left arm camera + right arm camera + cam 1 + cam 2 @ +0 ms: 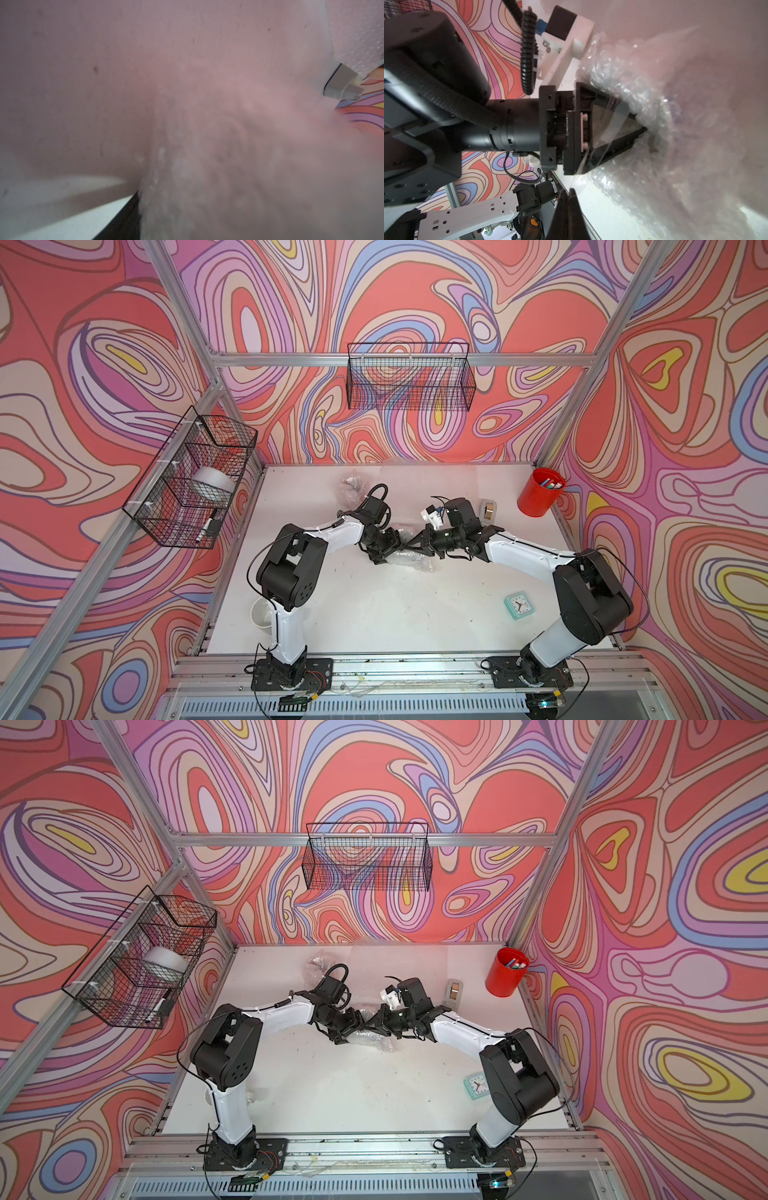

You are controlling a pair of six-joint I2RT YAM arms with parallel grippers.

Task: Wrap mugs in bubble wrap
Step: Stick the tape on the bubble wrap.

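A crumpled bubble wrap (411,563) bundle lies mid-table, and both arms meet over it; whatever is inside is hidden. My left gripper (395,549) is part open against the bundle. In the left wrist view blurred wrap (207,166) presses against one dark finger (126,220). My right gripper (571,192) is shut, pinching a clear tape strip (604,133) that stretches across the left gripper (641,131) to the wrap (643,83). A second wrapped bundle (351,485) sits at the back. A white mug (259,612) stands half hidden behind the left arm.
A flat sheet of bubble wrap (399,472) lies against the back wall. A tape dispenser (489,510) and a red pen cup (540,491) stand at the back right, and a small clock (518,605) lies at the front right. Wire baskets (409,379) hang on the walls.
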